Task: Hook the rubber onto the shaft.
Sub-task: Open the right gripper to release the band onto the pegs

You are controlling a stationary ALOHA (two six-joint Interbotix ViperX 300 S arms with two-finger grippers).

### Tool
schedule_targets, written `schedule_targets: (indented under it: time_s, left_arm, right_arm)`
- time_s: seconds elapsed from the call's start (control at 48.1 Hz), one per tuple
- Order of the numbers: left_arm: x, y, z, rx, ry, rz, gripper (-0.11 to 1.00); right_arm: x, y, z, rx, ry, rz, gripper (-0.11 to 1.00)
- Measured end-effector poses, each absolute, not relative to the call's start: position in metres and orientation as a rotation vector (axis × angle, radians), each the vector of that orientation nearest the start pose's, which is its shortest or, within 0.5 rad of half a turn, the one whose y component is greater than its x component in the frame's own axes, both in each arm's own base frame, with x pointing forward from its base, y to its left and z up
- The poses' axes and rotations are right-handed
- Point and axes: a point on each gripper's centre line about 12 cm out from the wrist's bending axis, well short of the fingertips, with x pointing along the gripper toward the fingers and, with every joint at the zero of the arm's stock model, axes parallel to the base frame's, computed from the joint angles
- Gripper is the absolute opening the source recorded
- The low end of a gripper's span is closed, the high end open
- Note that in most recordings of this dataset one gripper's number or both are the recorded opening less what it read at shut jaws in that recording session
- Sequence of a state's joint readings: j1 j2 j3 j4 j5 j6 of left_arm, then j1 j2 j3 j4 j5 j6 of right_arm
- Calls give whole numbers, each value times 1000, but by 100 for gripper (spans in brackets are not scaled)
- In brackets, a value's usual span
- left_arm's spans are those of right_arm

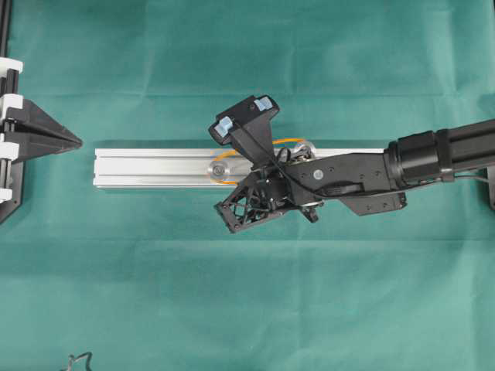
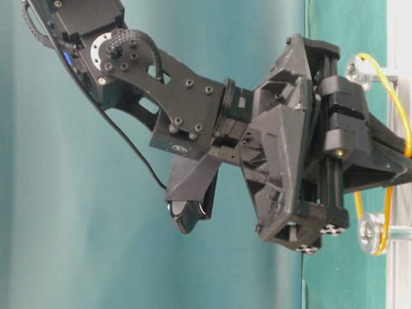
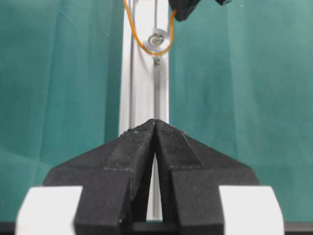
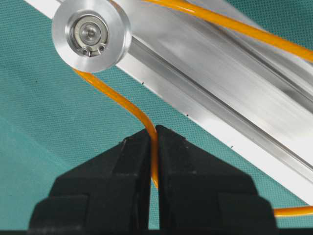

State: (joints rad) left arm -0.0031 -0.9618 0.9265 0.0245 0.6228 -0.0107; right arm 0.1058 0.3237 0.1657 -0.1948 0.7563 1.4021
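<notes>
A: Where is the rubber band (image 4: 146, 122) sitting?

B: In the right wrist view it runs from under the round pulley (image 4: 91, 34) at the upper left, curves down over the green cloth (image 4: 44, 127), and disappears between the tips of the right gripper (image 4: 153, 134) at lower centre. Another strand crosses the rail (image 4: 220, 83) at the upper right.

A: So the right pincer has it?

B: Yes. Its two black fingers (image 4: 127, 161) are pressed together with only the orange strand between them, pinching the band.

A: And from above?

B: In the overhead view the band (image 1: 290, 141) shows as an orange arc at mid-frame, looping around the silver pulley (image 1: 219, 168) on the rail (image 1: 147, 166); the black arm (image 1: 441, 151) reaching in from the right covers much of it.

A: The other pincer?

B: The left gripper (image 3: 155, 128) fills the bottom of its own view, tips touching, nothing between them. It sits well apart from the band (image 3: 139, 44), which wraps the pulley (image 3: 157, 38) at the top of that frame.
</notes>
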Motion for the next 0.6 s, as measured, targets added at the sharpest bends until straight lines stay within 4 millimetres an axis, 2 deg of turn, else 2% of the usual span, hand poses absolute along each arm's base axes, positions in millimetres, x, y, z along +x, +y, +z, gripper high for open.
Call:
schedule_targets:
  time_s: [0.603]
  left_arm:
    - [186,1,293,14,587,8,0]
  right_arm:
    - [457,33,141,947,1008,-756,5]
